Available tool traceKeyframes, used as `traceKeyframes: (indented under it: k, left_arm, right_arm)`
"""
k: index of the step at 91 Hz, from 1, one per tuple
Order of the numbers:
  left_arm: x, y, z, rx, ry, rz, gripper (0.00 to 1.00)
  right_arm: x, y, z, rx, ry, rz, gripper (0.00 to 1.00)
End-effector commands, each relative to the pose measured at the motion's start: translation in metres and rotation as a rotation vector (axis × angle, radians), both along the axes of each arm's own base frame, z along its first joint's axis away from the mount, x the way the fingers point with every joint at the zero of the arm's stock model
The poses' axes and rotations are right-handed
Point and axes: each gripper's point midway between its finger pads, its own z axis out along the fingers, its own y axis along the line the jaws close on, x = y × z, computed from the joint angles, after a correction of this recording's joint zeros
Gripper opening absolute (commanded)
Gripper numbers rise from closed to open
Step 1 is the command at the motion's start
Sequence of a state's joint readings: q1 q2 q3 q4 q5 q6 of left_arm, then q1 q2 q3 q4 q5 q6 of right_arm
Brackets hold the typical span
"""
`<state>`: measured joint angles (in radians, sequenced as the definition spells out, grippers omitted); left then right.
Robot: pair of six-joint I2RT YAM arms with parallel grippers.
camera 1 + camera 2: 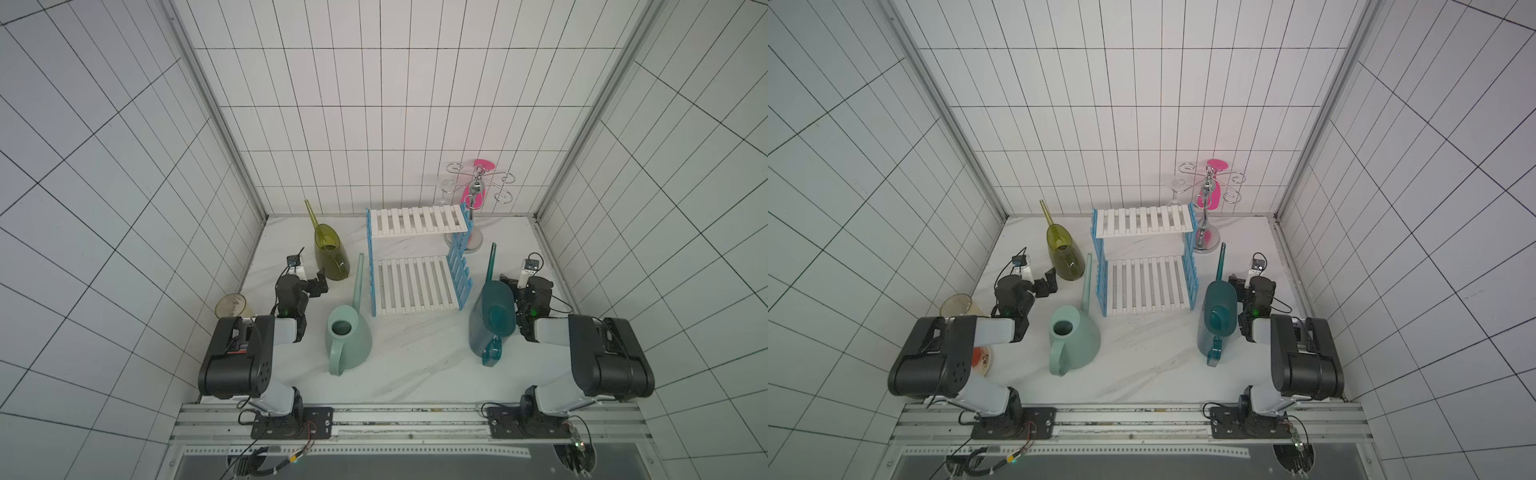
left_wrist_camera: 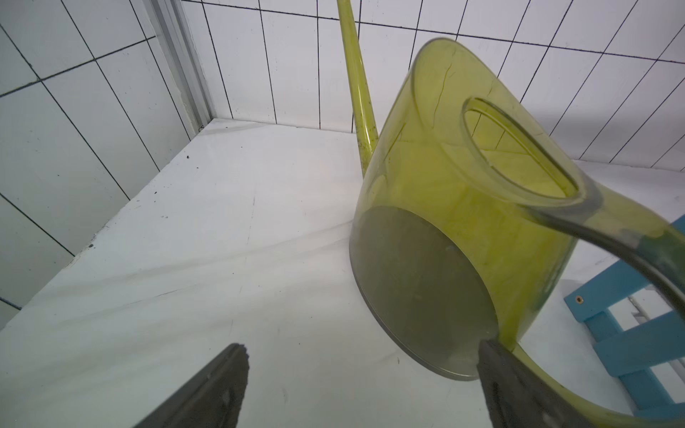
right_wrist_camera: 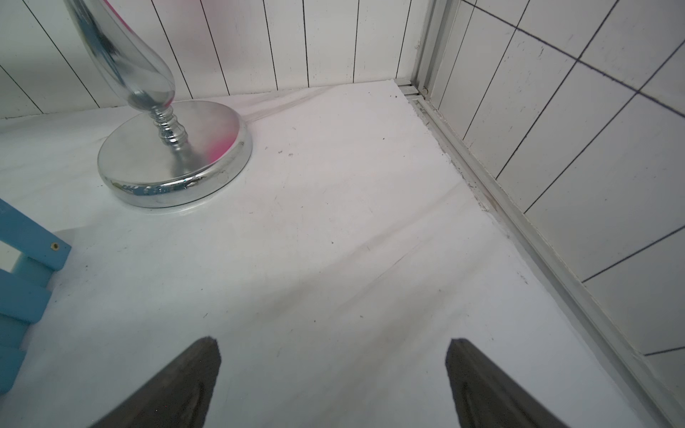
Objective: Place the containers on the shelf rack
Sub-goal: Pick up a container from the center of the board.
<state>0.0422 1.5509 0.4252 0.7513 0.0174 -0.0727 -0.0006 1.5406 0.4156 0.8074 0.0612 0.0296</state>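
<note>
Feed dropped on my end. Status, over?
Open, empty: left pincer by yellow can, right pincer by teal can. Those and green can on table, none on rack. Shelves unobstructed.

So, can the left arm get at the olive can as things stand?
Probably yes: the open left pincer sits right beside the olive can, by its handle, with nothing between them.
</note>
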Motion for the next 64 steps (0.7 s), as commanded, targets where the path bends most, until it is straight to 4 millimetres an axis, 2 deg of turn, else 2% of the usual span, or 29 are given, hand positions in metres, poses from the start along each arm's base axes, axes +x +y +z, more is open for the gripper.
traceKeyframes:
  k: [1, 46, 54, 64]
  left_arm:
    - [0.006, 0.003, 0.011, 0.002, -0.037, 0.014, 0.98]
    - [0.006, 0.003, 0.011, 0.0, -0.037, 0.013, 0.98]
    - [0.007, 0.011, 0.013, 0.0, -0.037, 0.063, 0.98]
    - [0.007, 0.016, 0.039, 0.006, -0.051, 0.098, 0.98]
  right_arm:
    - [0.005, -0.003, 0.007, 0.005, -0.015, 0.001, 0.99]
    - [0.005, -0.003, 0.007, 0.008, -0.014, 0.002, 0.99]
    - [0.005, -0.005, 0.009, 0.006, -0.022, -0.009, 0.99]
    - [0.001, -0.014, 0.025, 0.005, -0.02, -0.067, 0.99]
